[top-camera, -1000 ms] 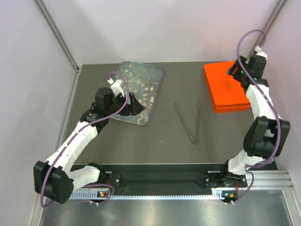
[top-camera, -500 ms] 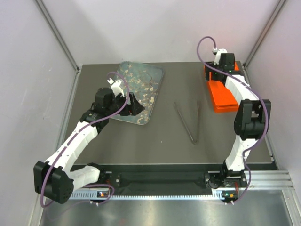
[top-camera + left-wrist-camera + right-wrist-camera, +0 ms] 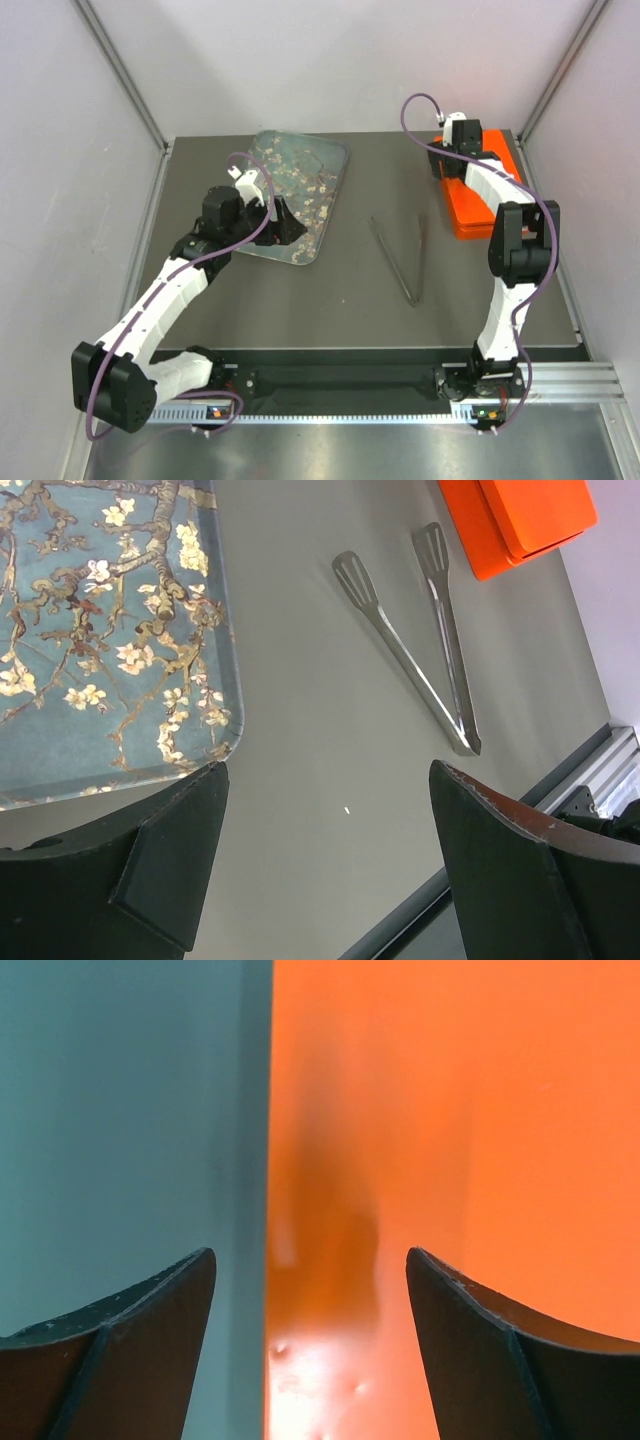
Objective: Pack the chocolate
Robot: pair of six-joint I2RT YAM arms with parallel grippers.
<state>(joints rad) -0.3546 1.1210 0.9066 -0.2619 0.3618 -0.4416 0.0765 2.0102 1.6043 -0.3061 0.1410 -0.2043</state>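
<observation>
No chocolate shows in any view. My left gripper (image 3: pixel 288 224) is open and empty, high over the near right corner of a blue blossom-patterned tray (image 3: pixel 300 185); in the left wrist view (image 3: pixel 328 780) bare table lies between its fingers and the tray (image 3: pixel 100 630) is at the upper left. My right gripper (image 3: pixel 448 165) is open and empty, close over the left edge of an orange box (image 3: pixel 490 200). In the right wrist view (image 3: pixel 308 1255) the box (image 3: pixel 450 1110) fills the right side and grey table the left.
Thin metal tongs (image 3: pixel 405 255) lie on the table between the tray and the box, also in the left wrist view (image 3: pixel 420 650). The orange box (image 3: pixel 520 520) shows there too. Walls close in the table on the left, back and right.
My right arm has swung from the box's far right corner leftward across it to its left edge. The left arm has not moved.
</observation>
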